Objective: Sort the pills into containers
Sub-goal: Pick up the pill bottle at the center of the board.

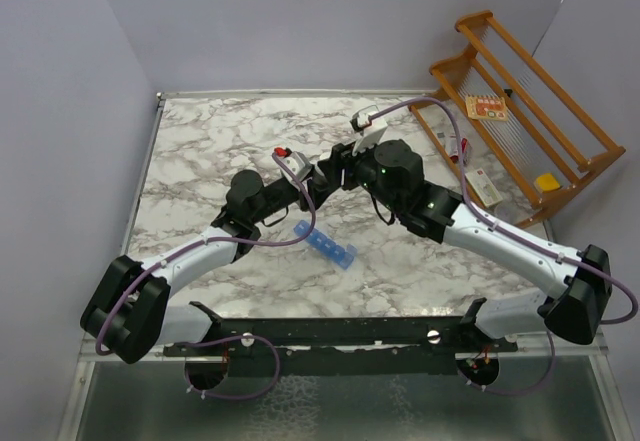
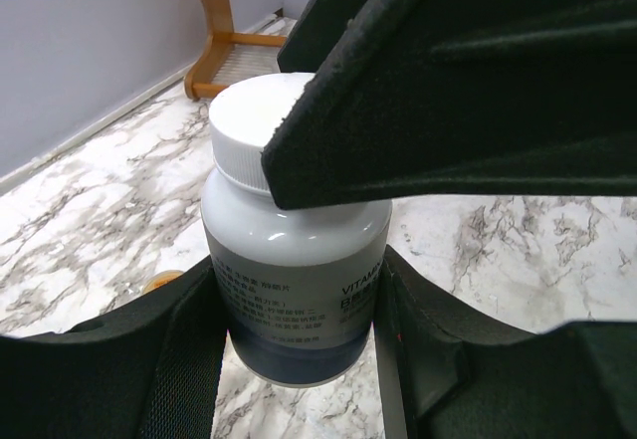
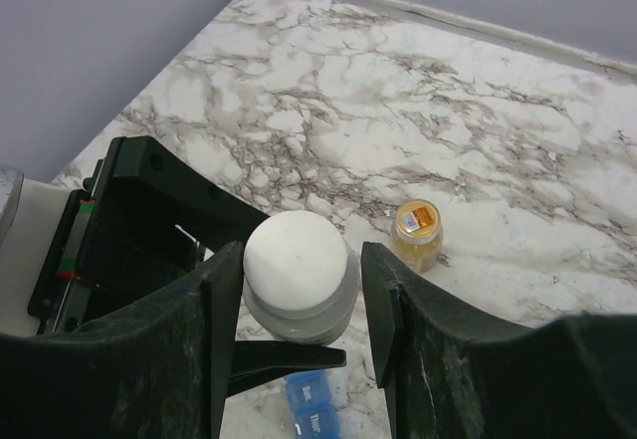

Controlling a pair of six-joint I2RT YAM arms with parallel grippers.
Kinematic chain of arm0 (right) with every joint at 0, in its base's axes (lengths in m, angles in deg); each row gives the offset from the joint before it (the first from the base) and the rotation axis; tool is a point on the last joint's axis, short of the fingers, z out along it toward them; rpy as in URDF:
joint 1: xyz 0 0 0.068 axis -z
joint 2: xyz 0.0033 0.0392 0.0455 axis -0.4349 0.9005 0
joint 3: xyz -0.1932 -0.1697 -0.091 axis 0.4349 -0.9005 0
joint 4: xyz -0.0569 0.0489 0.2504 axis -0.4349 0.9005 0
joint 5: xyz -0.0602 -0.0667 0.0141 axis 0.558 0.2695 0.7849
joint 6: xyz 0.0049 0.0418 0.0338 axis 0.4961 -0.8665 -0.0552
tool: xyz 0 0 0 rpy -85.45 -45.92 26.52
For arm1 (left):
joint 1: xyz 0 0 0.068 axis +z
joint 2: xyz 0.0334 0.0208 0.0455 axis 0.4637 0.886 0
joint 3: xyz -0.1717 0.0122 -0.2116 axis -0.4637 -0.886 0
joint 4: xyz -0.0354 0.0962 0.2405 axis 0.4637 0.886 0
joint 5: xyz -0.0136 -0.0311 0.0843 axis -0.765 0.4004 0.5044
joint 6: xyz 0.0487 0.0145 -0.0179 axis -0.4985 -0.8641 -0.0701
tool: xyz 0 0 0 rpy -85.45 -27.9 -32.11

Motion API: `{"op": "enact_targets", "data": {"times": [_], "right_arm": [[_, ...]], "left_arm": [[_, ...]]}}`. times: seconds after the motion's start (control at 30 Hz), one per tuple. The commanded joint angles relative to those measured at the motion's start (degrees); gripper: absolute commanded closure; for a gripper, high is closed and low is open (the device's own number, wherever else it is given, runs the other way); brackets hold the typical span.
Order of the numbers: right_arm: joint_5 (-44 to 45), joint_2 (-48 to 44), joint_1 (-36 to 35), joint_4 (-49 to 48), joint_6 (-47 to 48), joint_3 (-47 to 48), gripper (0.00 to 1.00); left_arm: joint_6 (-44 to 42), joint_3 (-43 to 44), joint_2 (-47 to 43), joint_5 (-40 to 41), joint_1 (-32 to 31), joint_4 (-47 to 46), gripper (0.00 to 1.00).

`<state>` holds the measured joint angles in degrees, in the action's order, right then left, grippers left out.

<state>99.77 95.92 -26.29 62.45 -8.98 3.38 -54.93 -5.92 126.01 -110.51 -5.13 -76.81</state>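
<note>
Over a marble table (image 1: 200, 161), two robot arms meet at mid-table. The left hand (image 2: 299, 349) is clenched around the body of a grey bottle (image 2: 289, 250). The right hand (image 3: 299, 290) is spread to either side of the bottle's white cap (image 2: 244, 125), one finger against it and a sliver of gap at the other. The containers (image 1: 325, 244), a blue strip of lidded compartments, lie flat on the table just near of the hands, almost under the bottle. A small amber bottle (image 3: 418, 232) stands apart on the far side. The off-centre hold looks the likeliest trouble: fingers closing unevenly could skid off the cap. A twist could also turn the whole bottle in the left hand's grasp. If the cap then jerks free, the contents could scatter across the marble and miss the strip.
</note>
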Motion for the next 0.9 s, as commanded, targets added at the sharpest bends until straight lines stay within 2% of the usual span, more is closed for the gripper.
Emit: {"op": "enact_targets", "data": {"times": [0.0, 0.33, 0.67, 0.87], "right_arm": [[2.6, 0.9, -0.5, -0.8, 0.5, 1.8, 0.53], [2.6, 1.5, -0.7, -0.3, 1.1, 2.6, 0.98], [-0.7, -1.1, -0.7, 1.0, 6.2, 2.8, 0.99], [-2.0, -4.5, -0.7, 0.9, 9.4, 1.4, 0.99]], "left_arm": [[-0.5, 0.2, -1.8, 0.8, -0.5, -1.6, 1.0], [-0.6, 0.2, -2.0, 1.1, -0.6, -1.7, 1.0], [0.6, 0.6, -3.7, -0.9, -0.6, -1.7, 1.0], [2.8, 1.2, -4.4, -4.8, -0.6, -2.4, 1.0]]}}
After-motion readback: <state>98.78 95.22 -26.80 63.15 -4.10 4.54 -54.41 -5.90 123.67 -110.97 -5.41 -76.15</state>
